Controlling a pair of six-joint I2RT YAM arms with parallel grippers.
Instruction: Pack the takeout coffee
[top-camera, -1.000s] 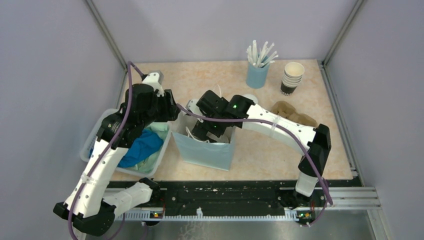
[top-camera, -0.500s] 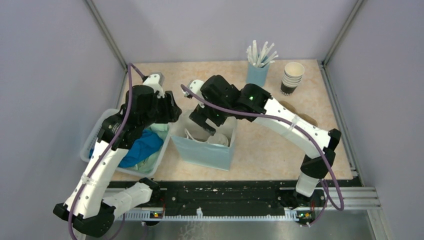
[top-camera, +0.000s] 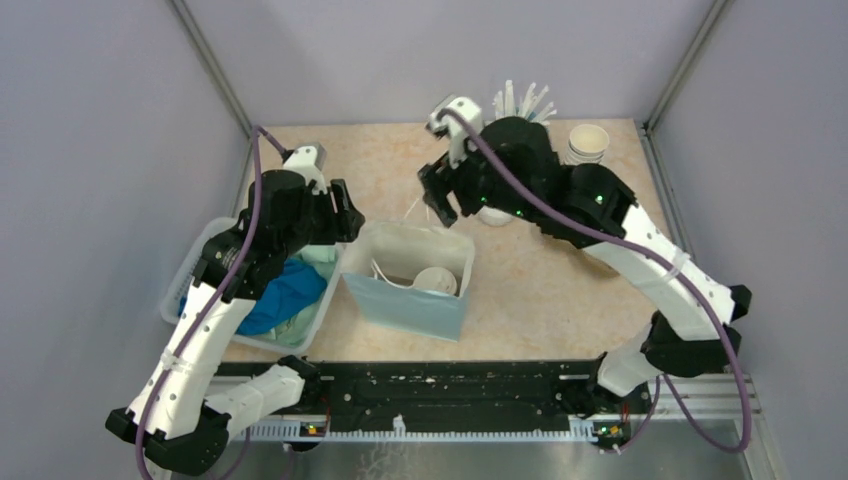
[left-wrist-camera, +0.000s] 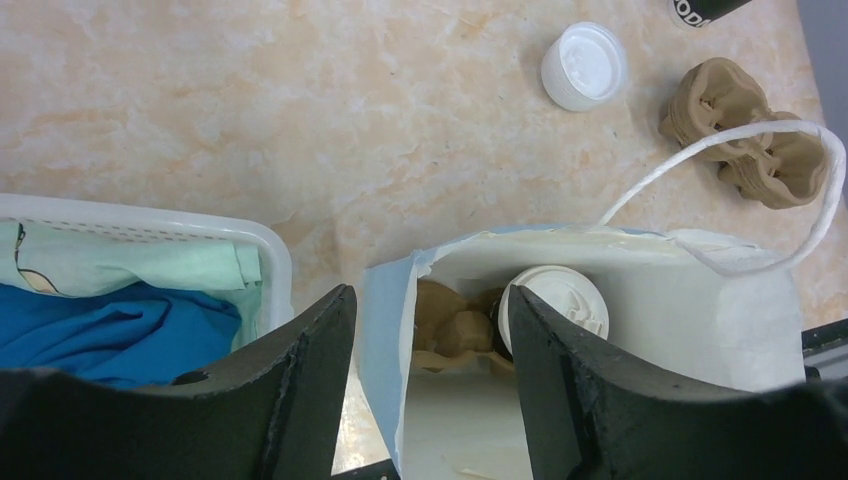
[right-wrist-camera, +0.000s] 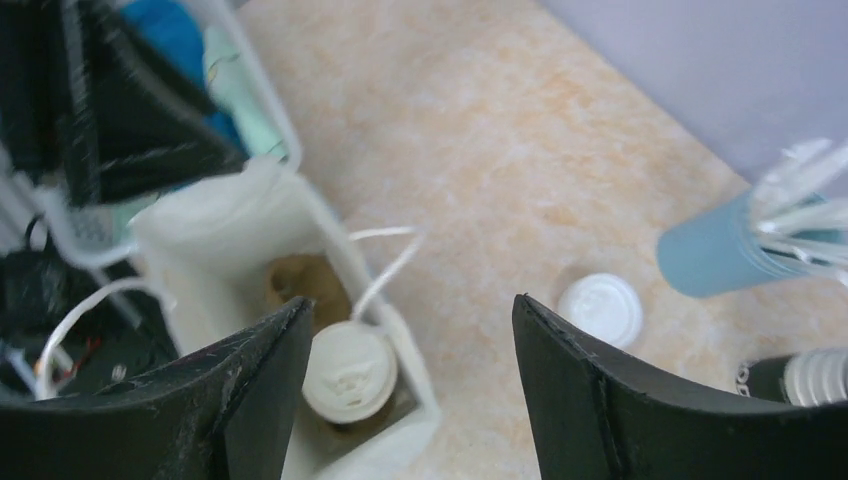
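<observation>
On the table (top-camera: 380, 160), the white basket (left-wrist-camera: 150, 218) sits at 9 o'clock of the blue paper bag (top-camera: 410, 310). The left claw (left-wrist-camera: 428, 300) hovers above the bag's 10 o'clock corner, fingers apart. The right claw (right-wrist-camera: 410, 303) hangs above the bag at 1 o'clock, fingers apart and empty. The coffee (top-camera: 435, 280) stands inside the bag, toward 4 o'clock.

We hold our left gripper (left-wrist-camera: 430, 300) slanted to the right, jaws apart; our right gripper (right-wrist-camera: 410, 305), arm stretched forward, points left, nearer level than down, jaws apart.
</observation>
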